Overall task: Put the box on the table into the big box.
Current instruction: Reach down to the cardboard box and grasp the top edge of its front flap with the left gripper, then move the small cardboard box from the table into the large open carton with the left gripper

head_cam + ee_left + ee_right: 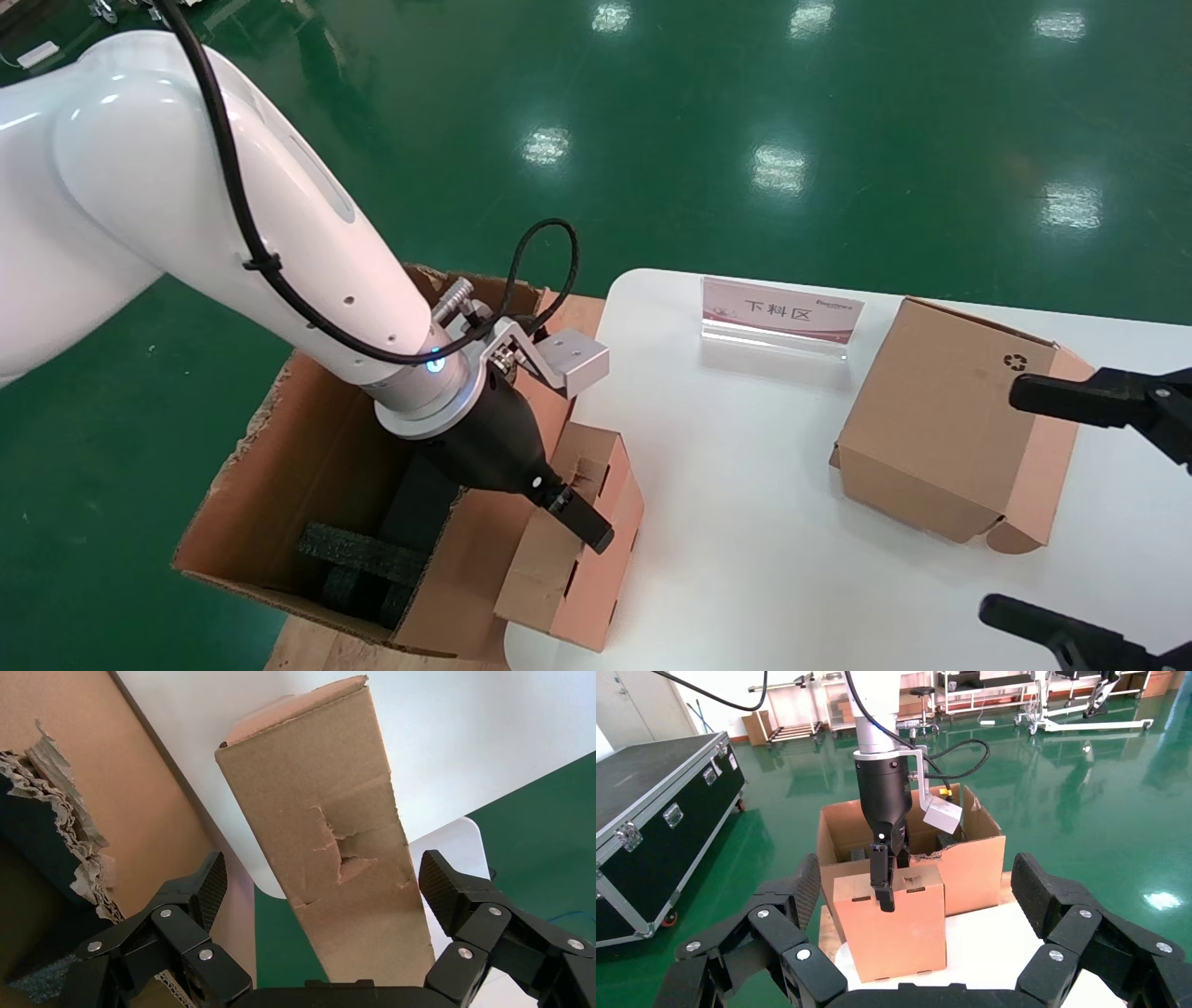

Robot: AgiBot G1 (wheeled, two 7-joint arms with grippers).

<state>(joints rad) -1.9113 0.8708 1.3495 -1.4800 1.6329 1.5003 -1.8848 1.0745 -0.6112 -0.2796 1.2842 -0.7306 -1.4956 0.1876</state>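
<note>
Left arm: white, reaching forward and down from the upper left of the head view, wrist angled toward the table's near left corner. Left gripper [582, 522]: black, fingers [204, 885] spread wide either side of the slim brown cardboard box [577, 536], pads standing clear of its faces in the left wrist view; not pinching.

Slim brown cardboard box: standing upright at the edge of the white smooth table [745, 522], slit cutouts on its side, a torn dent in the face toward the wrist camera. Just beside the large brown corrugated big box [307, 447].

Big box: on a wooden stand left of the table, ragged rim, black foam blocks [358, 559] inside.

Right gripper [1071, 522]: black, hovering over the table's right side, fingers spread apart, holding nothing.

Squarer brown carton [941, 429]: recycling symbol, resting on the table near the right gripper.

Pink-and-white acrylic sign [780, 312]: upright at the table's far edge.
</note>
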